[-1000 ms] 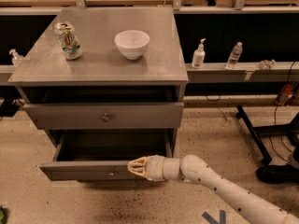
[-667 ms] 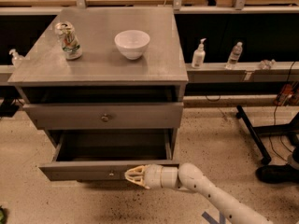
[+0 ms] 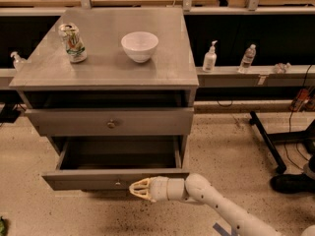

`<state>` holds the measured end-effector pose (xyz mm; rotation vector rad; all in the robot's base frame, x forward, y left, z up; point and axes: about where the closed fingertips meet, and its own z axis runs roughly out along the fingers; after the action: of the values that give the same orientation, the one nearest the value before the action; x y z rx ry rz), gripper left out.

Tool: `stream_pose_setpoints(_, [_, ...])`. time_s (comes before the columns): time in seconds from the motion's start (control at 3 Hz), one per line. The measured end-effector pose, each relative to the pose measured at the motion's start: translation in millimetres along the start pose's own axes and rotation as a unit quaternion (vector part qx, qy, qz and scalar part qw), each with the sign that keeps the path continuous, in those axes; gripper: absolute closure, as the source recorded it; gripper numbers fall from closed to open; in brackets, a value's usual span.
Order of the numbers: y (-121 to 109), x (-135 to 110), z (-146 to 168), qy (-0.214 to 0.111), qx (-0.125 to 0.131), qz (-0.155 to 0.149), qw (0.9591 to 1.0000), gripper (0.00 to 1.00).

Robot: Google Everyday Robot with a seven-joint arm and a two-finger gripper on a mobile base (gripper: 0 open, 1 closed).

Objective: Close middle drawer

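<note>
Stretched in low from the right with gripper (image 3: 140, 188), grip shut. Just above it, gaping open: middle drawer (image 3: 98, 180).

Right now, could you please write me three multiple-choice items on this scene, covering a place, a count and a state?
1. Where is the gripper?
A. Up by the shelf bottles
B. Low, at the front panel of the middle drawer
C. Behind the cabinet

2. How many things stand on the cabinet top?
A. Two
B. Four
C. None

3. The middle drawer is:
A. Fully shut
B. Taken out
C. Pulled open

Key:
1 B, the gripper sits just right of the tiny knob.
2 A, only a can and a white bowl stand there.
3 C, its deep box shows behind the front panel.
</note>
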<state>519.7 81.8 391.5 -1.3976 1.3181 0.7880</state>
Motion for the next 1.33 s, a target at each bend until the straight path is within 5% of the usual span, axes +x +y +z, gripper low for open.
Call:
stream_pose_setpoints(0.67, [6.1,15.2,11.7,-0.002,-0.03,0.023,0.9993,1.0])
stream_pose_setpoints(1.33, [-7.9,20.3,5.8,-0.002,-0.022,0.022,0.9995,1.0])
